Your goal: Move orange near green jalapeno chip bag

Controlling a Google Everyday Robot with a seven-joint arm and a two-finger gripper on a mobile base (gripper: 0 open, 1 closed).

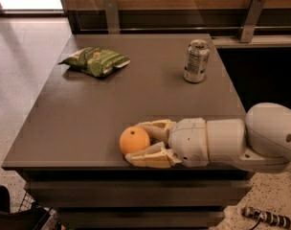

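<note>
Progress on the task is early. The orange (132, 140) sits at the lower middle of the frame, close to the near edge of the bench (136, 95). The green jalapeno chip bag (95, 61) lies in the upper left, well apart from the fruit. Judging from this layout, only the grasp is done, or nearly done. Lifting or sliding the orange across the bench and setting it down beside the bag is all yet to come.

The tool (139, 143) is at the orange, with one cream finger above it in the picture and the other below. The two are pinched in against its sides, so the fruit looks held between them, though how firmly cannot be judged.

The arm (222, 140) comes in from the lower right and lies low and almost level over the bench's near edge, its wrist pointing left. A silver can (196, 61) stands upright at the upper right, clear of the likely path toward the bag.
</note>
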